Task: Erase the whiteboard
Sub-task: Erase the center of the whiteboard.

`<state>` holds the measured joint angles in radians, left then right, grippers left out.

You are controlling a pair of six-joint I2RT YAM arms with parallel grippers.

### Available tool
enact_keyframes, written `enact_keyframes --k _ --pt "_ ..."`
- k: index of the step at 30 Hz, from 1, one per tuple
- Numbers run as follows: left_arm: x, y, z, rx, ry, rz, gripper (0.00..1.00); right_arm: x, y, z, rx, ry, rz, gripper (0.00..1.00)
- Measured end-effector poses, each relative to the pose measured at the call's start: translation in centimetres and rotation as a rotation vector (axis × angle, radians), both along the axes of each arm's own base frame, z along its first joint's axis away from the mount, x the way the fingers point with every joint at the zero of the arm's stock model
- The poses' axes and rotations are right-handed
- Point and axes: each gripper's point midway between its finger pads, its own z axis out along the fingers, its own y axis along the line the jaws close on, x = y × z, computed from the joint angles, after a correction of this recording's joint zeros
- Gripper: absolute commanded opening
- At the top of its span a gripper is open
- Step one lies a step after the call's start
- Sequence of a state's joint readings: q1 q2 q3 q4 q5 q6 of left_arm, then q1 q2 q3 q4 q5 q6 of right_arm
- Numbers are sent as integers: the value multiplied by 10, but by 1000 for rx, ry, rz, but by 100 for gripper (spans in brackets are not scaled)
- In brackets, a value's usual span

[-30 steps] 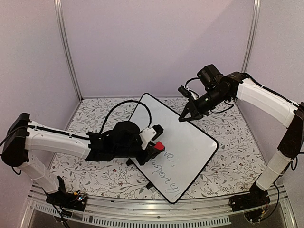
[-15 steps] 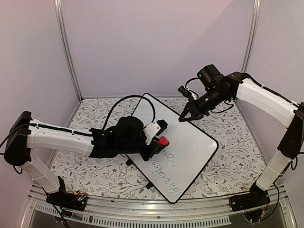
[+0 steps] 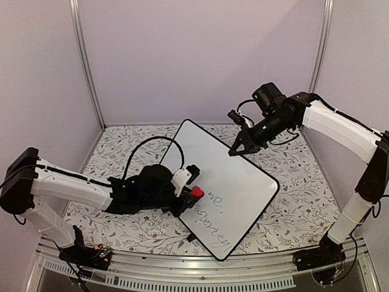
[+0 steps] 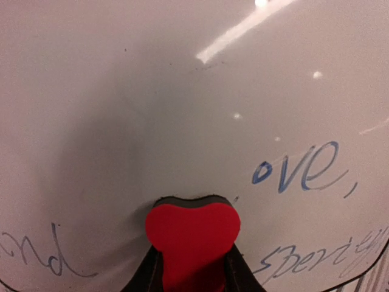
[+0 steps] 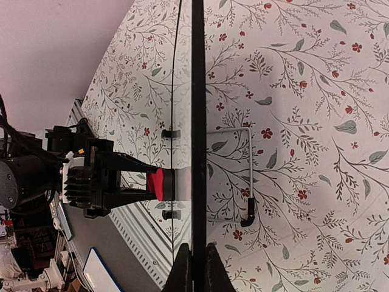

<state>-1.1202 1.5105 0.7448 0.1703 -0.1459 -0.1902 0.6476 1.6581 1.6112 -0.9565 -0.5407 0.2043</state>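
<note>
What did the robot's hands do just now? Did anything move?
The left hand, gripping the red eraser, slid a little away over the whiteboard, then back toward the robot and the board's left edge, uncovering the "o" of "ove". The right hand stayed pinched on the board's far edge, and the board kept its place.

The left arm (image 3: 73,185) stretches low from its base at the near left toward the middle, its forearm nearly level. The left gripper (image 3: 189,194) has its fingers (image 4: 151,277) clamped on either side of a red eraser (image 4: 192,228). The right arm (image 3: 337,128) rises from the near right, bends at the elbow and reaches down to the left. The right gripper (image 3: 234,150) pinches the rim of the whiteboard (image 3: 243,176) between its closed fingers (image 5: 182,271).
</note>
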Motion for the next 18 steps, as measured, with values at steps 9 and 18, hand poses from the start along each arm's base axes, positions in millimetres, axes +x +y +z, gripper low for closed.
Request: enact_keyframes --k 9,18 --pt "-5 -2 0 -26 5 -2 0 0 0 0 0 0 0 0" --pt "-13 -5 -1 -10 -6 -27 0 0 0 0 1 1 1 0"
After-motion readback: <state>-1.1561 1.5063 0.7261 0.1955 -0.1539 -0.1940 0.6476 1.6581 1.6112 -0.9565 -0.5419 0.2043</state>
